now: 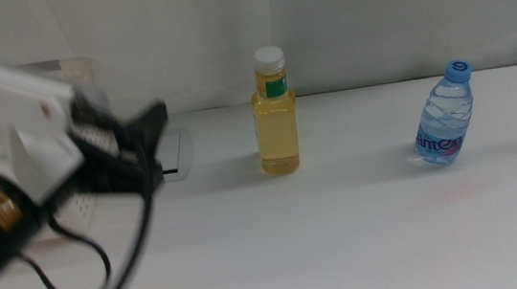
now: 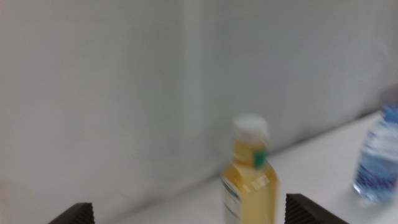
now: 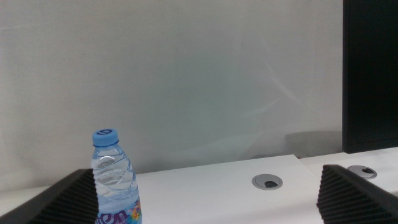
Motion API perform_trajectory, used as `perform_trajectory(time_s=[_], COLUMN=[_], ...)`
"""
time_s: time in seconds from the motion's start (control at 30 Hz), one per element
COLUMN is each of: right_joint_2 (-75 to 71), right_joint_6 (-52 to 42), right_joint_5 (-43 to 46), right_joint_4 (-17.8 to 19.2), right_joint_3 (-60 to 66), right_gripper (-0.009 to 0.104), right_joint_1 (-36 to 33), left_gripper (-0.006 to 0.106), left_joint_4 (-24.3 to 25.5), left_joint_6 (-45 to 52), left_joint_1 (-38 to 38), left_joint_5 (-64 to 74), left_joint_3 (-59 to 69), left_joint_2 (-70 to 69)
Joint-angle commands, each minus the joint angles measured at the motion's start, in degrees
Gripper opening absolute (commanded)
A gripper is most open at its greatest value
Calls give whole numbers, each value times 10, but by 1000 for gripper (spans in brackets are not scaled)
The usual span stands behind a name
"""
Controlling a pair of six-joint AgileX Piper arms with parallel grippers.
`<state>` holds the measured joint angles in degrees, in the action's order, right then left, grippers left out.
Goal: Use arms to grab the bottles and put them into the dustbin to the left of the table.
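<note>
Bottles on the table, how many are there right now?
2: the yellow-liquid bottle stands mid-table, the blue-capped water bottle to its right. Others may be out of view.

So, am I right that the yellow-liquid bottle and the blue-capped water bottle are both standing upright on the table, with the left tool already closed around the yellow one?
Not quite. Both the yellow-liquid bottle and the water bottle stand upright on the table, but the left tool is open and holds nothing: in the middle view it is left of the yellow bottle, apart from it.
</note>
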<state>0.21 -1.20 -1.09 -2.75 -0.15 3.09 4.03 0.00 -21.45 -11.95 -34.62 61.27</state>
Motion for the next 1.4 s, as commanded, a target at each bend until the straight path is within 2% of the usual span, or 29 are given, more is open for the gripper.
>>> perform_trajectory(time_s=[0.0,0.2,0.33,0.63,0.8,1.07,1.37], right_joint_2=[-20,-20,-20,-20,-20,-20,-20], right_joint_6=[-3,-3,-1,-1,-1,-2,-3], right_joint_5=[2,2,2,2,1,1,2], right_joint_4=[2,2,1,1,1,0,1], right_joint_3=[23,23,23,23,23,23,23], right_gripper=[94,94,94,94,94,94,94], right_joint_1=[3,3,3,3,3,3,3], left_gripper=[80,80,80,80,80,80,80], left_joint_4=[-4,1,1,18,16,16,10], left_joint_6=[-11,0,-15,-55,-65,-81,-88], left_joint_1=[-19,-21,-21,-45,-60,-60,-94], left_joint_5=[-80,-232,-278,-505,-517,-374,-323], left_joint_3=[61,148,151,131,58,-84,-219], left_joint_2=[-3,50,119,353,451,523,597])
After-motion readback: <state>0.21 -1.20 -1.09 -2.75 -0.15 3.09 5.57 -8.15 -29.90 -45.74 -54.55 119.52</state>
